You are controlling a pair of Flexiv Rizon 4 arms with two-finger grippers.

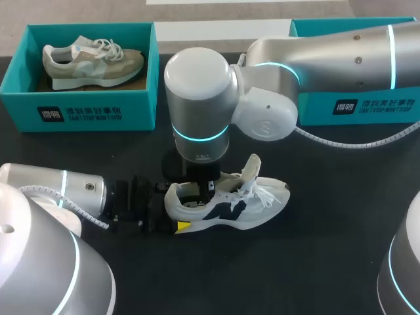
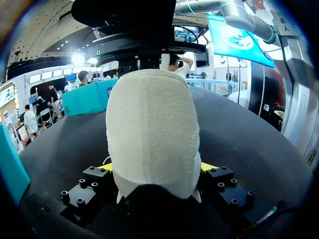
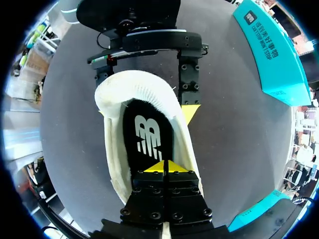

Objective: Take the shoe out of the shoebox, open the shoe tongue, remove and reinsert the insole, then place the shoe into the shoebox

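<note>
A white shoe (image 1: 226, 205) with a dark side logo lies on its sole mid-table, toe to the right, tongue (image 1: 251, 168) pulled up. My left gripper (image 1: 176, 213) comes in from the left, and its fingers clasp the shoe's heel (image 2: 152, 134) from both sides. My right arm reaches past the middle and points down. Its gripper (image 3: 164, 167) is shut, tips together inside the shoe's mouth, just over the black insole (image 3: 147, 134). Whether the tips pinch the insole is not visible. The teal shoebox (image 1: 79, 108) stands at the back left with a beige shoe (image 1: 92, 60) in it.
A second teal box (image 1: 357, 98) stands at the back right, behind my right arm's elbow. The table (image 1: 328, 262) is black, with bare surface in front of and to the right of the white shoe.
</note>
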